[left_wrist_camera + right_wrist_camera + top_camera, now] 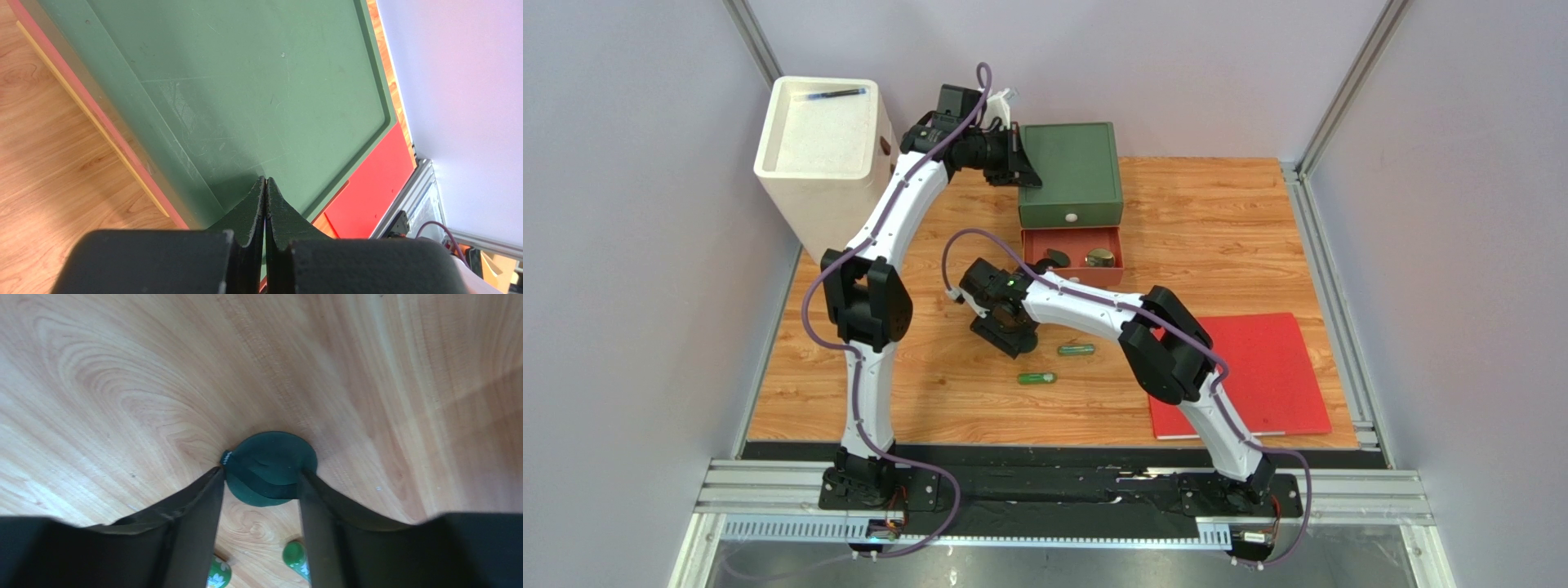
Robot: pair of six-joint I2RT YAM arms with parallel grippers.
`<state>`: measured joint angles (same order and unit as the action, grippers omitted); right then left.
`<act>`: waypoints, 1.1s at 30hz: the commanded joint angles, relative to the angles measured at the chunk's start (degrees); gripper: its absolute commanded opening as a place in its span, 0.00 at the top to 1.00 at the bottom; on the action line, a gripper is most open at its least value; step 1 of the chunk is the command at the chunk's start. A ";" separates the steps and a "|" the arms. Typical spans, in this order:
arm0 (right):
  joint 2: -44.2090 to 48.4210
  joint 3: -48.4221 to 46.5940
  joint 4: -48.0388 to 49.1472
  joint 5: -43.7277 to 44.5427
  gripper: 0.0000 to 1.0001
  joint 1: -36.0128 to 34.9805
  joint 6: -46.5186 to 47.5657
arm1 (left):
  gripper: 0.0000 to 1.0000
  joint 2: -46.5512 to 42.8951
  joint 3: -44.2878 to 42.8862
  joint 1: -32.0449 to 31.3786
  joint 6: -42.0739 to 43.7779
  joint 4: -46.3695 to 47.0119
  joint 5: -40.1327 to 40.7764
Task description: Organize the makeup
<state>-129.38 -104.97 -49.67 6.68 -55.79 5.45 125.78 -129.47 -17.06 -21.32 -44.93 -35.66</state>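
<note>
The job is partly done. Two pieces (1053, 259) lie in the open red drawer (1073, 278), and two green tubes (1076, 350) wait on the tabletop (952, 404) (more may be hidden). My right tool (261, 484) is narrowed onto the powder puff, pinching its edges low against the wood. My left tool (265, 190) is pressed together, empty, over the green box (258, 86).
</note>
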 commanded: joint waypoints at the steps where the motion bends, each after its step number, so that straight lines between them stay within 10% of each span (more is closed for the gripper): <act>1: -3.16 0.82 -1.48 -2.72 0.53 0.24 -0.36 | 1.00 5.53 3.35 1.50 3.92 -13.70 8.24; 7: -2.02 1.43 -1.57 -5.80 1.00 0.59 -0.71 | 1.00 5.62 3.43 1.50 3.57 -13.61 7.97; 33: 21.72 -1.73 5.28 7.65 1.00 7.62 2.02 | 1.00 5.18 5.02 1.50 3.39 -12.55 7.54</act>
<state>-108.64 -104.25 -47.88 9.26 -51.86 6.33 125.78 -128.99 -16.64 -21.34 -44.56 -36.93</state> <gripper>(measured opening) 0.003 0.000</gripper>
